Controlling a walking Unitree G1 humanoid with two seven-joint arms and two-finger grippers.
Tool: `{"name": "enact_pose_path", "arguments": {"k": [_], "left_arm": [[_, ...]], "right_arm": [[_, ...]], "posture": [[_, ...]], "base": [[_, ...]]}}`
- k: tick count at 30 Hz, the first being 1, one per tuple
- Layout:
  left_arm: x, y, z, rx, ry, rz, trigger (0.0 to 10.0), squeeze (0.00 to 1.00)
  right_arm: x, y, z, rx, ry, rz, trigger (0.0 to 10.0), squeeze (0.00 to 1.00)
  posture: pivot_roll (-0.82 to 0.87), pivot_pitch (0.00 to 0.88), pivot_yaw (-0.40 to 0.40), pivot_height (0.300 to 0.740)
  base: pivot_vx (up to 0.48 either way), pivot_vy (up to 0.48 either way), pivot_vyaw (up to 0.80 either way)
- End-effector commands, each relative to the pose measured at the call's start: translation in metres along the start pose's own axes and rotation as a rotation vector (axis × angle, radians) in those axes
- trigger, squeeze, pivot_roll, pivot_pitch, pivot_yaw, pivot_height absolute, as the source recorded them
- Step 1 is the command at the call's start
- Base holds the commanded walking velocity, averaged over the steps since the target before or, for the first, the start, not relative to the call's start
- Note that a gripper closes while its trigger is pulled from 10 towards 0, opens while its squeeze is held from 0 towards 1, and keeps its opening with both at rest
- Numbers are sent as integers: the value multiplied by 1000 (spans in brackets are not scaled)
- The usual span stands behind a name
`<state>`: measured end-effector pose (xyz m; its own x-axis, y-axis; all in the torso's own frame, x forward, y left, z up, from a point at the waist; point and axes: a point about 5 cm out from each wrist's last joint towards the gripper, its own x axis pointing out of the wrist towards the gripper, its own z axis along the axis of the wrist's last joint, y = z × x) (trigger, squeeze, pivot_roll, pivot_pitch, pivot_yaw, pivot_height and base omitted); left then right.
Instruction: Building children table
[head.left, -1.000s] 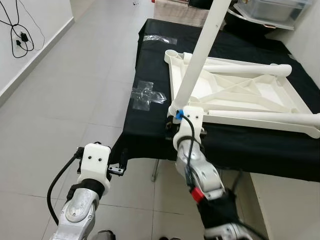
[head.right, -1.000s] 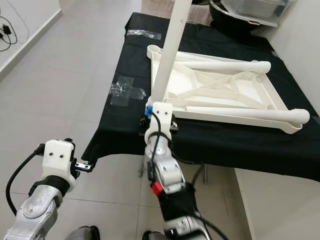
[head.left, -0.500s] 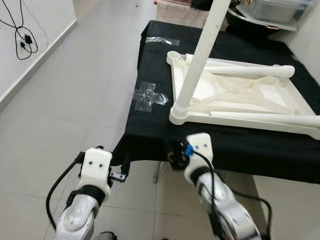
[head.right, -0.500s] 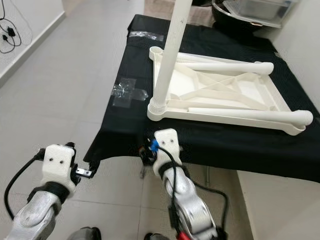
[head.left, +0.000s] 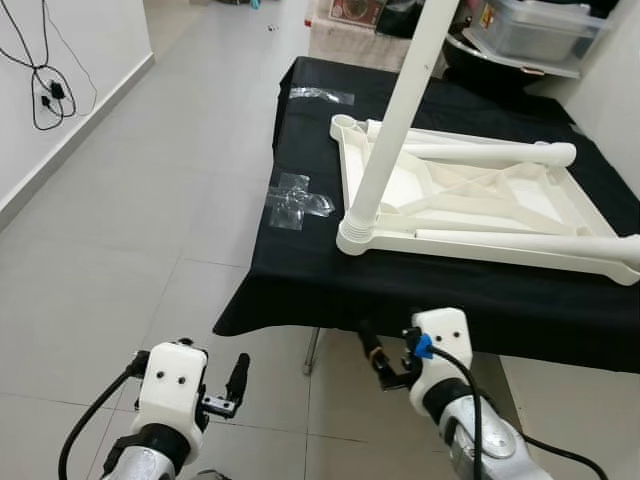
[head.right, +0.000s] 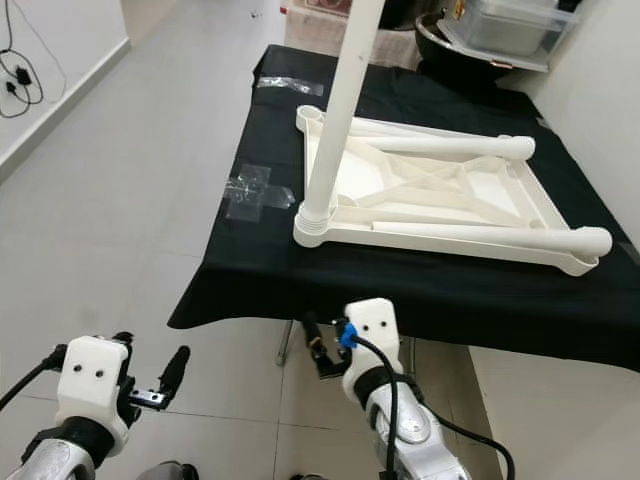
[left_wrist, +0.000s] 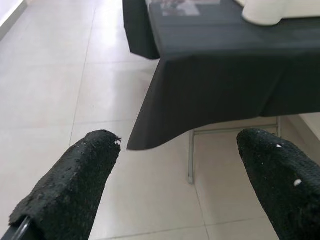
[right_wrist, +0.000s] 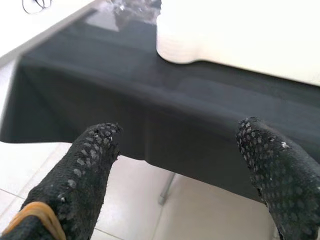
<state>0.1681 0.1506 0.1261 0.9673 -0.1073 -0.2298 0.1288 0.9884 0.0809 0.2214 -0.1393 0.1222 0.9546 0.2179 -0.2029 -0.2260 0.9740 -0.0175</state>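
Observation:
A white children's table top (head.left: 520, 195) lies upside down on a table draped in black cloth (head.left: 300, 270). One white leg (head.left: 400, 110) stands upright in its near left corner. Two loose legs lie across the frame, one at the far side (head.left: 480, 153) and one at the near side (head.left: 530, 243). The far left corner socket (head.left: 345, 124) has no leg in it. My right gripper (head.left: 380, 355) hangs open in front of the table's front edge, holding nothing. My left gripper (head.left: 230, 388) is open over the floor at the lower left, also holding nothing.
Two crumpled pieces of clear plastic (head.left: 298, 195) (head.left: 322, 95) lie on the cloth's left side. A metal table leg (head.left: 312, 350) shows under the cloth. Cables (head.left: 45, 85) hang at the left wall. A storage bin (head.left: 540, 25) stands at the back right. Tiled floor (head.left: 150, 200) lies open to the left.
My right gripper has drawn back from the base of the upright leg. The left arm has moved a little too. The leg stays standing.

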Motion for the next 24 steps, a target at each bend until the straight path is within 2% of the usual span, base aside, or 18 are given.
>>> {"name": "enact_pose_path", "arguments": {"k": [1, 2, 5, 11, 23, 24], "left_arm": [[-1, -2, -1, 2, 1, -5, 10000, 0], [3, -5, -4, -4, 2, -7, 10000, 0], [11, -11, -9, -11, 6, -15, 10000, 0], [16, -11, -14, -18, 16, -18, 10000, 0], [23, -8, -20, -23, 20, 20, 10000, 0], [22, -3, -19, -20, 17, 50, 10000, 0]], "right_arm": [[-3, -3, 0, 6, -8, -21, 10000, 0], [0, -3, -1, 8, -15, -37, 10000, 0], [6, 0, -2, 5, -22, -41, 10000, 0], [6, 10, -7, 0, -7, 15, 10000, 0], [16, 2, -18, 28, 33, -23, 10000, 0], [18, -4, -17, 56, 29, -57, 10000, 0]], "posture": [[108, 73, -127, 740], [99, 24, -125, 740], [98, 1, -127, 740], [92, 0, -128, 740], [95, 0, -131, 740], [99, 0, -133, 740]], "base": [[0, 0, -800], [0, 0, 0], [0, 0, 0], [0, 0, 0], [0, 0, 0], [0, 0, 0]]}}
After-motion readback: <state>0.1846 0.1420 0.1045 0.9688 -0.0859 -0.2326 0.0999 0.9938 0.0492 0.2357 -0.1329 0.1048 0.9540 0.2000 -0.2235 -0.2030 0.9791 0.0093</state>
